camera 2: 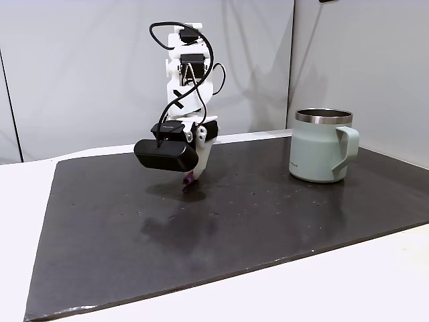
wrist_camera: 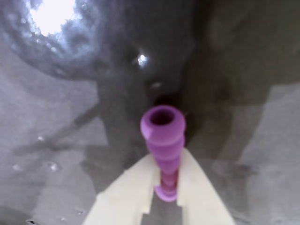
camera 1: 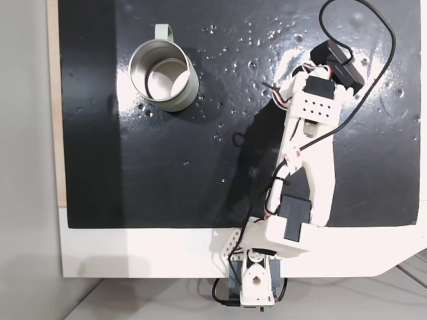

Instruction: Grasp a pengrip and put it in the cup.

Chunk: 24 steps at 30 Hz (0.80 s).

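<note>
Gripper (wrist_camera: 165,187): fingers clamped on the pengrip (wrist_camera: 164,140), its long axis pointing away from them.
Cup (camera 2: 323,145): well apart from the gripper, across the mat.

A black mat (camera 2: 201,235) covers a white table (camera 2: 375,282), pale grey wall panels (camera 2: 80,67) behind, overhead light glaring off it.

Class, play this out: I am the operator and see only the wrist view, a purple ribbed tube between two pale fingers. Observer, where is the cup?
Observer: In a fixed view the cup stands upright at the mat's far left, well apart from the arm.
Operator: Is the tube lifted?
Observer: In another fixed view the pengrip hangs from the gripper close above the mat; contact is unclear.
Operator: Is the cup empty?
Observer: Its shiny inside looks empty.
</note>
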Motion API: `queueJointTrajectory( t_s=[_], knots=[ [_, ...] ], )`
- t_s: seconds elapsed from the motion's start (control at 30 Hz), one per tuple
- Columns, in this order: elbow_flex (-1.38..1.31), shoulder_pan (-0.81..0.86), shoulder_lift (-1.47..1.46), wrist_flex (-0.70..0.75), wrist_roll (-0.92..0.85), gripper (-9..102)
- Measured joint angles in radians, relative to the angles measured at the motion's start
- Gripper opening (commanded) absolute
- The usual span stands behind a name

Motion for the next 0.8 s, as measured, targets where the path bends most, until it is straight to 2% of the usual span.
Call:
queueJointTrajectory(
  t_s=[0.17, 0.33, 0.53, 0.8],
  knots=[
    [0.002, -0.014, 0.058, 0.071, 0.011, 0],
    [0.002, -0.054, 0.258, 0.187, 0.074, 0],
    [-0.008, -0.133, 0.436, 0.258, 0.21, 0],
    [-0.224, -0.316, 0.41, 0.288, 0.457, 0]
  ],
)
